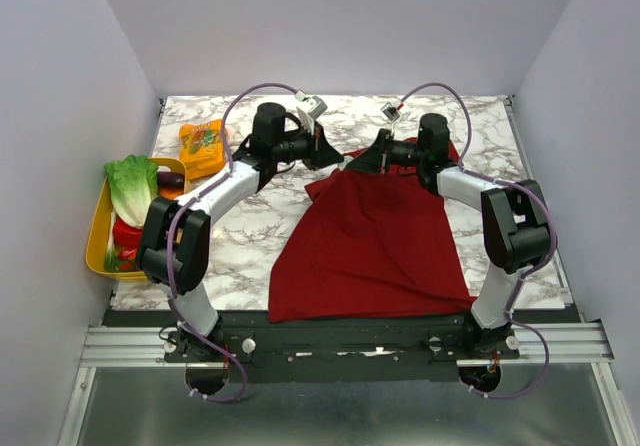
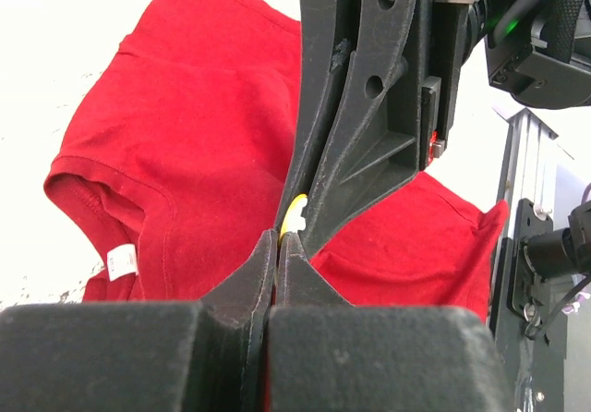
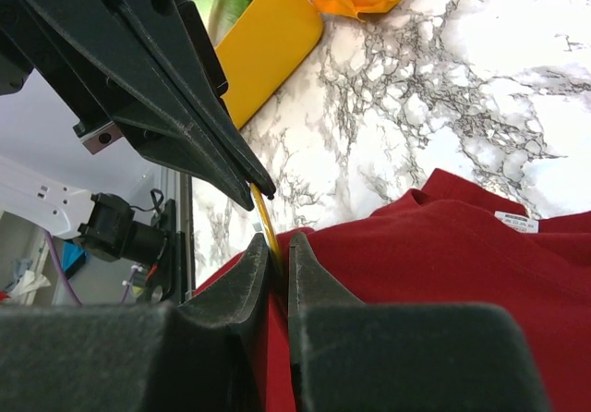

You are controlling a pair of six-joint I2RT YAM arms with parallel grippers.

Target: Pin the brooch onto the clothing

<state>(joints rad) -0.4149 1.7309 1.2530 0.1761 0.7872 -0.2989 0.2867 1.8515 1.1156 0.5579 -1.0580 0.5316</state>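
Observation:
The clothing (image 1: 380, 236) is a dark red T-shirt spread on the marble table, its collar end lying at the far side. Both grippers meet there: my left gripper (image 1: 335, 156) from the left, my right gripper (image 1: 352, 163) from the right. The brooch barely shows in the top view. In the left wrist view, my left gripper (image 2: 279, 238) is shut on the brooch (image 2: 294, 213), a thin yellow disc, above the shirt (image 2: 185, 135). In the right wrist view, my right gripper (image 3: 275, 246) is shut on the brooch's (image 3: 262, 211) lower edge, above the red cloth (image 3: 462, 255). The left fingers (image 3: 185, 107) pinch its top.
A yellow tray (image 1: 98, 236) with lettuce (image 1: 130, 186) and red items sits at the table's left edge. An orange snack packet (image 1: 203, 146) lies behind it. The shirt's white label (image 2: 121, 262) shows inside the collar. White walls enclose three sides.

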